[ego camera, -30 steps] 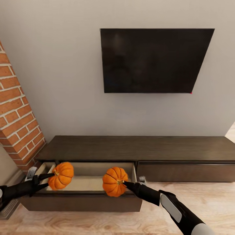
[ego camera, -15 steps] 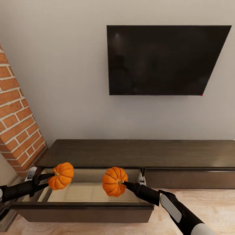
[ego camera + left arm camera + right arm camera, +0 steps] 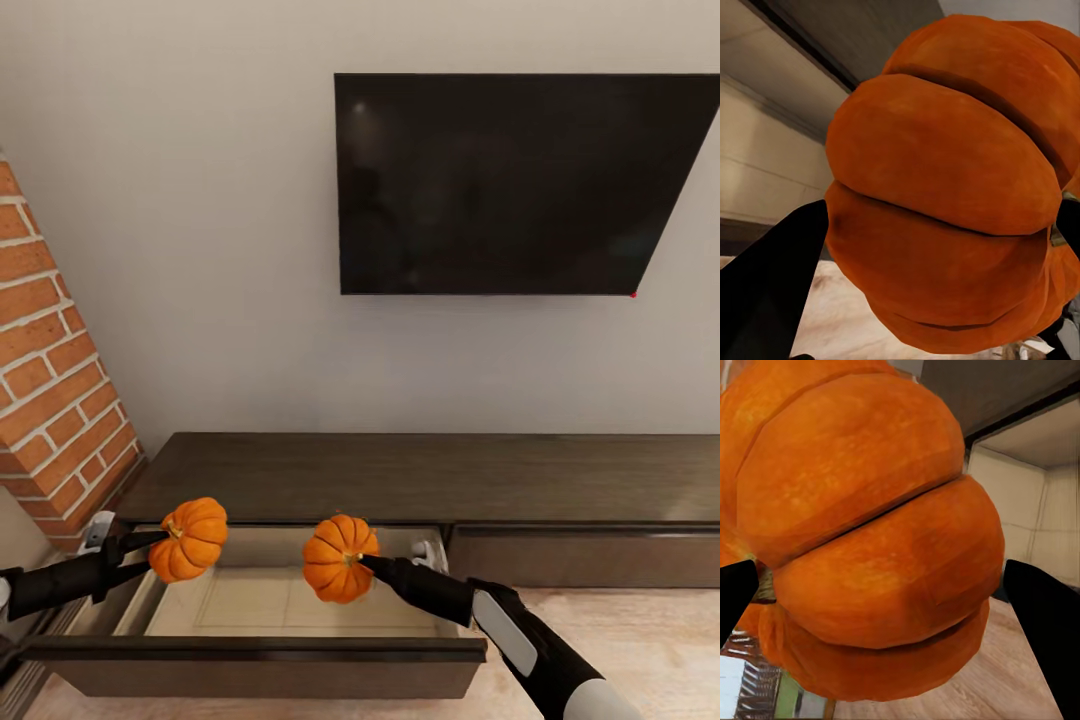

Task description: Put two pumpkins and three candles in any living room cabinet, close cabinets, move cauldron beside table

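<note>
Two bright orange pumpkins hang in the air at the bottom of the head view, each with round bumpy ribs and a little stem. The left pumpkin [image 3: 188, 539] sits at the lower left of the frame, and the left pincer [image 3: 152, 551] is pinching it at the stem side. The right pumpkin [image 3: 340, 558] is lower middle, and the right pincer [image 3: 366, 562] is pinching it by the stem end too.

Both are above the open drawer [image 3: 250, 645] of the long dark-brown cabinet [image 3: 420, 475]. The drawer is pale inside (nothing rests on its floor that I can see).

In the left wrist view the left pumpkin [image 3: 952, 187] is so close that its edges are cut off, with one black finger [image 3: 772, 285] at the lower left. In the right wrist view the right pumpkin [image 3: 862, 532] is also cut off, with a black finger [image 3: 1050, 622] at the right.

A black TV [image 3: 510, 185] hangs on the grey wall, its right side cut off. A brick wall [image 3: 55, 370] stands at the left.
</note>
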`<state>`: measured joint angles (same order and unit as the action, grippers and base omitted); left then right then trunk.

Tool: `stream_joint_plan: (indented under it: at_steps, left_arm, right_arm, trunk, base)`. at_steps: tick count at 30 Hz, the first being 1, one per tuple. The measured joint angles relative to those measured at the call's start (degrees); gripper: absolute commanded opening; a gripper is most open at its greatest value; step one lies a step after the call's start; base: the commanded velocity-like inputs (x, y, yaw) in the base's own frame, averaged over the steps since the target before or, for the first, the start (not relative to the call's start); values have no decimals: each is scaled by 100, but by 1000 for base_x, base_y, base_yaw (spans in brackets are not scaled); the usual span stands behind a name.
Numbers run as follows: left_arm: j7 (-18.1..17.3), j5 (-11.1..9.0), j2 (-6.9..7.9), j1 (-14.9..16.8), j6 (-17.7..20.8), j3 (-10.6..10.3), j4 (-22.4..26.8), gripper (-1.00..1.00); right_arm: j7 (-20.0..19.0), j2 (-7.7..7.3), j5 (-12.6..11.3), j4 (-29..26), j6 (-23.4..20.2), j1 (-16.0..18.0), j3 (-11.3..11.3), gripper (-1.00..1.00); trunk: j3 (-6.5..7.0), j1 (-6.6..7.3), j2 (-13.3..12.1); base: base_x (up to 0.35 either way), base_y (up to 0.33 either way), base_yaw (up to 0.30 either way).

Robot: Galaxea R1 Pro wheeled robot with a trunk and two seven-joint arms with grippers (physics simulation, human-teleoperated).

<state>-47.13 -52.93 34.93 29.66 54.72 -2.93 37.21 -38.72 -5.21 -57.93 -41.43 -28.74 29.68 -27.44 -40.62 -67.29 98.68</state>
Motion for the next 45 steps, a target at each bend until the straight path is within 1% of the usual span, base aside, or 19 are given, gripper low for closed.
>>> stream_joint_plan:
  at_steps: [3, 4, 7, 9, 10, 11, 12, 13, 14, 15, 17, 18, 20, 23, 26, 29, 34, 37, 45]
  left_arm:
    - [32, 33, -9, -1, -11, -48, 38, -100]
    - [65, 58, -28, -1, -9, -59, 47, -100]
    - [257, 233, -103, -1, -22, -85, 71, -100]
    - [572, 413, -240, 2, -40, -101, 157, -100]
    - [791, 432, -309, 5, -36, -99, 235, -100]
    - [1054, 439, -379, 7, -43, -95, 313, -100]
    - [1490, 457, -495, 8, -66, -90, 418, -100]
    - [1796, 523, -588, 6, -94, -88, 488, -100]
    - [2097, 509, -692, 5, -111, -83, 563, -100]
    - [2392, 468, -814, 5, -147, -78, 627, -100]
    - [2938, 474, -1059, 6, -327, -71, 705, -100]
    - [3060, 462, -1109, 8, -380, -68, 717, -100]
    - [3454, 449, -1271, 8, -564, -67, 741, -100]
    - [3803, 429, -1444, 8, -713, -66, 755, -100]
    - [3911, 439, -1501, 9, -771, -60, 756, -100]
    - [3954, 446, -1516, 10, -971, -54, 728, -100]
    - [4145, 457, -1523, 8, -1131, -47, 694, -100]
    - [4212, 440, -1566, 9, -1207, -46, 691, -100]
    - [4241, 436, -1727, 8, -1410, -77, 525, -100]
  right_arm:
    - [870, 386, -14, 9, -6, 302, 4, -100]
    - [1335, 514, 0, 12, 9, 452, -14, -100]
    - [2200, 788, -21, 25, 2, 771, -34, -100]
    - [2714, 990, -47, 26, 35, 958, -80, -100]
    - [2938, 1119, -47, 19, 45, 1009, -133, -100]
    - [3140, 1270, -58, 15, 55, 1042, -210, -100]
    - [3412, 1435, -68, 19, 102, 1070, -348, -100]
    - [3588, 1504, -91, 26, 170, 1085, -409, -100]
    - [3756, 1520, -27, 45, 262, 1092, -481, -100]
    - [3901, 1520, -9, 59, 357, 1096, -563, -100]
    - [4186, 1521, -5, 77, 483, 1100, -795, -100]
    - [4256, 1521, -18, 76, 504, 1101, -858, -100]
    - [4537, 1521, -8, 90, 549, 1102, -1072, -100]
    - [4878, 1521, -18, 90, 685, 1105, -1208, -100]
    - [5098, 1521, -47, 95, 776, 1105, -1247, -100]
    - [5273, 1521, -51, 115, 800, 1104, -1253, -100]
    - [5538, 1521, -68, 132, 675, 1104, -1253, -100]
    - [5746, 1521, -80, 139, 574, 1104, -1242, -100]
    - [5913, 1521, -111, 141, 454, 1104, -1241, -100]
  trunk:
    - [0, 0, 0]
    - [0, 0, 0]
    - [0, 0, 0]
    - [0, 0, 0]
    - [0, 0, 0]
    - [-1, 0, 0]
    - [-1, 0, 0]
    - [-1, 0, 0]
    - [-1, 0, 0]
    - [-1, 0, 0]
    - [-1, 0, 0]
    - [-1, 0, 0]
    - [-1, 0, 0]
    - [0, 0, 0]
    - [0, 0, 0]
    - [0, 0, 0]
    - [0, 0, 0]
    - [0, 0, 0]
    - [0, 0, 0]
  base:
    - [0, 3, 0]
    - [0, 1, 0]
    - [0, 0, 0]
    - [0, 0, 0]
    - [0, 0, 0]
    - [0, 0, 0]
    - [0, 0, 0]
    - [0, 0, 0]
    - [0, 0, 0]
    - [0, 0, 0]
    - [0, 0, 0]
    - [0, 0, 0]
    - [0, 0, 0]
    - [0, 0, 0]
    - [0, 0, 0]
    - [0, 0, 0]
    - [0, 0, 0]
    - [0, 0, 0]
    - [0, 0, 0]
